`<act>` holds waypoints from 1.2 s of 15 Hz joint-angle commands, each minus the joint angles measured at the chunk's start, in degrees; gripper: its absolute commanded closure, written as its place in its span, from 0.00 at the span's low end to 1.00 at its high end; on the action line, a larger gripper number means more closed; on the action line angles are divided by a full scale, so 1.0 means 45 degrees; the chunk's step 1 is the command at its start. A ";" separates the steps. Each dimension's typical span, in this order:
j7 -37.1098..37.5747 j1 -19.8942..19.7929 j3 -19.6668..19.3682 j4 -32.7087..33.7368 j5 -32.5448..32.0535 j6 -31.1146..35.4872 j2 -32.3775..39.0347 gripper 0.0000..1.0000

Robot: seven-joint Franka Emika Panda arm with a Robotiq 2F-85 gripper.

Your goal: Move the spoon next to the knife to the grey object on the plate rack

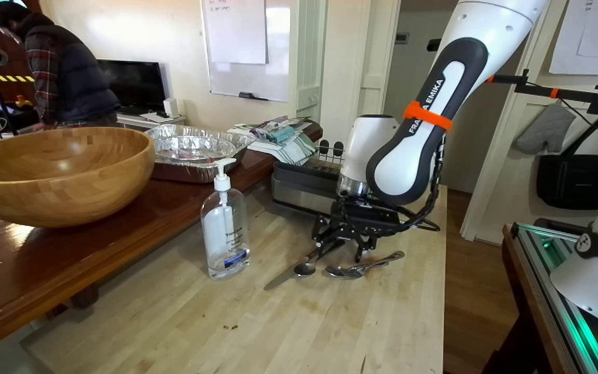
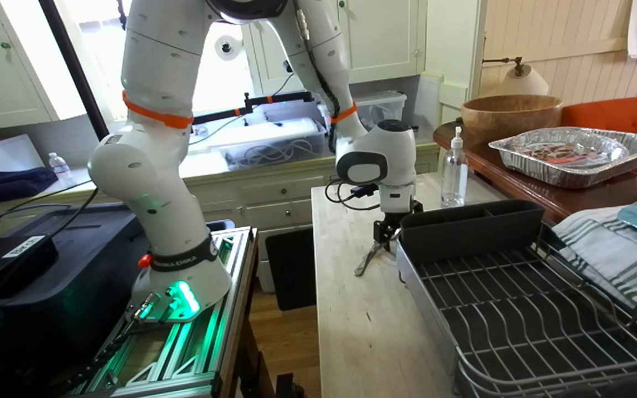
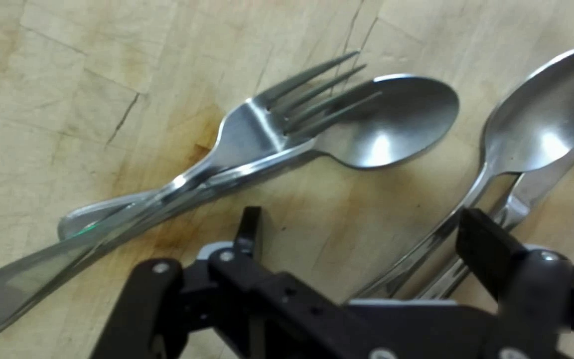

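The silver spoon (image 3: 536, 124) lies against the straight knife (image 3: 548, 182) on the wooden counter. In an exterior view the spoon's bowl (image 1: 304, 269) and the knife blade (image 1: 280, 280) show, their handles running under my gripper (image 1: 339, 250). In the wrist view my gripper (image 3: 359, 219) is open and empty, just above the counter. Its right fingertip overlaps the spoon and knife handles; their far ends are hidden. In an exterior view the grey holder (image 2: 470, 235) stands along the far edge of the plate rack (image 2: 517, 301). The gripper (image 2: 386, 237) is beside it, partly hidden.
A fork crossed with another spoon (image 3: 396, 122) lies left of the spoon and knife. A soap bottle (image 1: 226, 239) stands on the counter. A wooden bowl (image 1: 60, 176), a foil tray (image 2: 578, 171) and a striped towel (image 2: 600, 249) are on the higher table alongside.
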 commanded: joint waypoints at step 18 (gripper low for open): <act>-0.0768 0.0239 -0.0487 0.0310 0.0317 -0.1648 -0.0216 0.00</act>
